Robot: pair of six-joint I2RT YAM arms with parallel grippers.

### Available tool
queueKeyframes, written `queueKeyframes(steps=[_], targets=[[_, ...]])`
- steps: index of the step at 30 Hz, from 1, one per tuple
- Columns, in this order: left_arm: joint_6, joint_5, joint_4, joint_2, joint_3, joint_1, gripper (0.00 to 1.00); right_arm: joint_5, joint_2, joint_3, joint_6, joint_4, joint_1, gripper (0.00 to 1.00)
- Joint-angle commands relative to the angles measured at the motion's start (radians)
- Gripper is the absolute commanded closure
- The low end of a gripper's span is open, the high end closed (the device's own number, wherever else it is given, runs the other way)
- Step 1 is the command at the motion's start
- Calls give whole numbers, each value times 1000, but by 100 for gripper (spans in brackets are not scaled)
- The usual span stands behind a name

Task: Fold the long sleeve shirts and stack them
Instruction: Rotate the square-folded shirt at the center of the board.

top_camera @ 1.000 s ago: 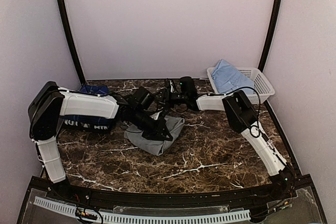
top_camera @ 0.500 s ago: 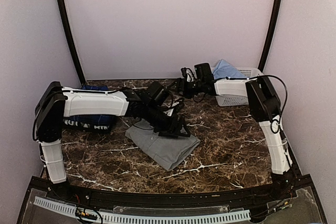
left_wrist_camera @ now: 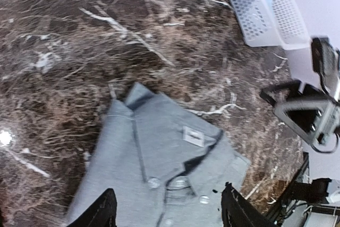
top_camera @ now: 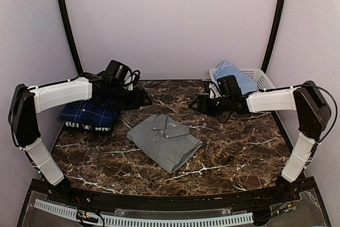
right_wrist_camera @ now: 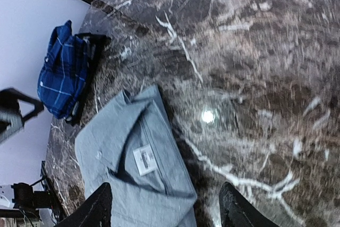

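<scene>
Grey shirt (top_camera: 164, 142) lies folded, collar up, in the middle of the marble table (top_camera: 228, 152).
Soft, light and limp, it would likely sag or unfold if pinched at one spot, so lift it by two opposite folded edges. The left gripper (top_camera: 142, 99), by the folded navy plaid shirt (top_camera: 87, 115), and the right gripper (top_camera: 197, 104) both hang spread and empty. The white lattice basket (top_camera: 264, 84) holds the light blue shirt (top_camera: 234, 77).

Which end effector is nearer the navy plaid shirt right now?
Left. The left end effector hangs just off the navy plaid shirt, on its side toward the grey shirt. The right end effector is beyond the grey shirt, nearer the white basket.
</scene>
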Motion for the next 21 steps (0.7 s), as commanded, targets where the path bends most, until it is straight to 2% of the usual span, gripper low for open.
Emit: queueKeyframes(steps=[1,5,10,21], targets=[[98,-18,-65,56,-28,69,34,133,-126,-138,4,-30,76,35],[141,-72,-103,113,-16,83,32,174,-222,-262,42,-25,120,35],[148,-90,-88,142,-63,87,28,191,-248,-354,101,6,185,36],[138,23,-7,138,-193,87,29,200,-203,-408,159,91,226,42]])
